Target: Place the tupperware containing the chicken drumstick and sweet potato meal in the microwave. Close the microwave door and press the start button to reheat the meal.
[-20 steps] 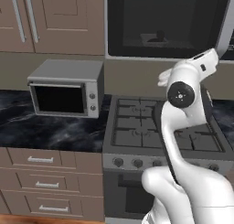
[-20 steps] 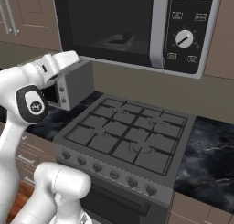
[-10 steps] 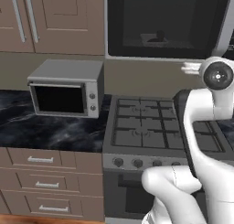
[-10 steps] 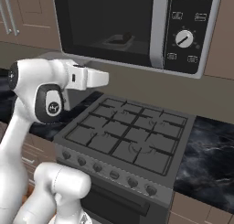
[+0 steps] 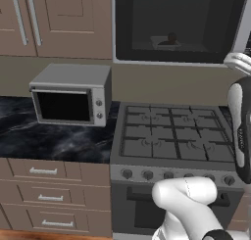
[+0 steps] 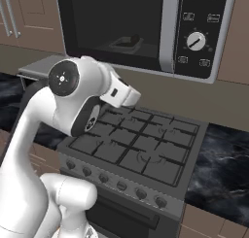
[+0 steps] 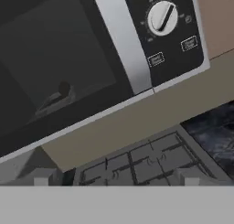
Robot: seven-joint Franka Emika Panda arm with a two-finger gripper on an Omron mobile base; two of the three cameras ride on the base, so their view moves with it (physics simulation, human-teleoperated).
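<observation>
Going left to right: there's a small toaster oven (image 5: 72,94) on the counter (image 5: 49,136), then the stove (image 6: 141,144), and above it the microwave (image 6: 146,28). The container (image 5: 169,42) with the drumstick (image 5: 171,37) sits inside it already. The door (image 7: 59,58) looks shut to me, glass over the food, so I'd say we're on the last step: pressing start. The buttons (image 7: 156,59) sit under the dial (image 7: 162,16) on the right. The gripper is spread, not pressed together. Next move needs a careful poke.

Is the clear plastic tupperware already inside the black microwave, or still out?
Inside: the tupperware sits on the floor of the microwave cavity, behind the glass.
</observation>
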